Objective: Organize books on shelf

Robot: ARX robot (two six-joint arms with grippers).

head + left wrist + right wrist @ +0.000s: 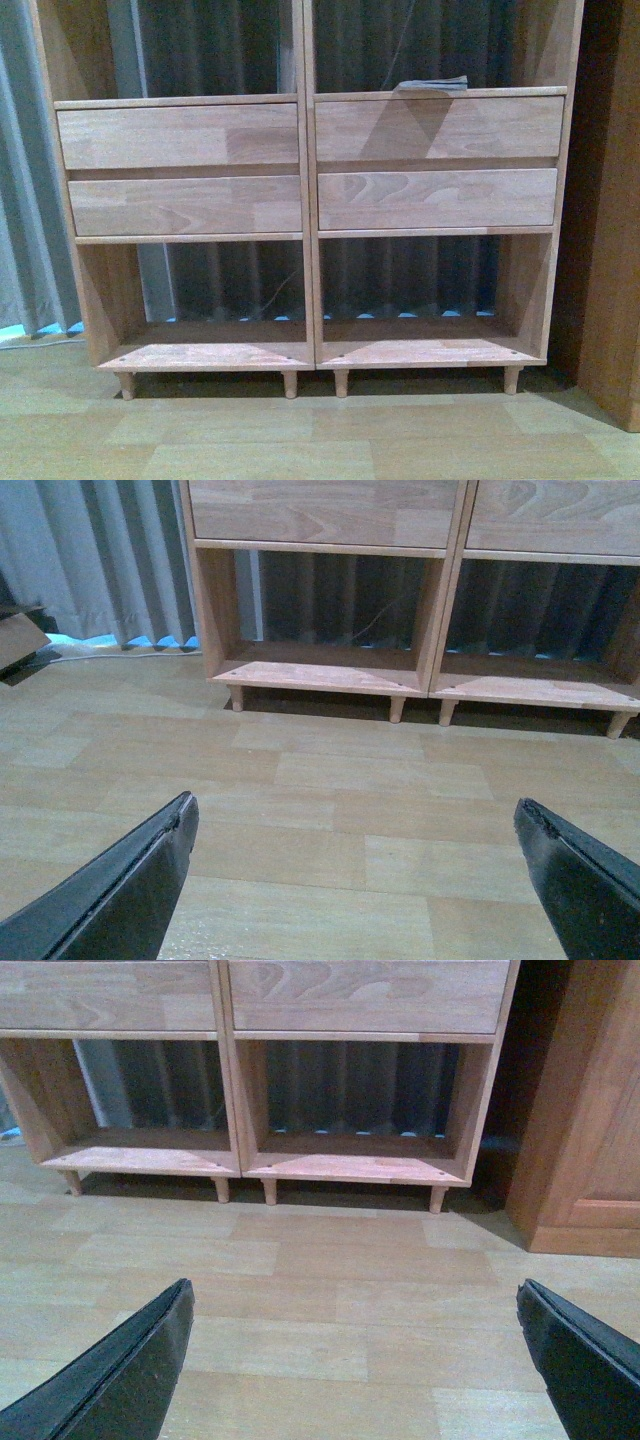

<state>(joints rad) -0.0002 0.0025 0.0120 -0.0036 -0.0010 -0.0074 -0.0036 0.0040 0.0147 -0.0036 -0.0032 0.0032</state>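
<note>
**Empty grippers face a wooden shelf**

Grey curtain (pixel 25 200) at left. The left gripper (pixel 355 880) hangs spread wide, empty, well back from the shelf (pixel 308 235), likely poised to reach. A thin book (pixel 432 84) seemingly lies flat above its right drawers (pixel 437 198). The right gripper (pixel 355 1360) gapes empty too. A brown panel (pixel 610 250) crowds the shelf's right side.

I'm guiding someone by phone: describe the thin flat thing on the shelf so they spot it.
Take the wide light-wood shelf with four drawer fronts. In its right column, on the board above the upper drawer, lies a thin book. Nothing else loose shows on the shelf.
</note>
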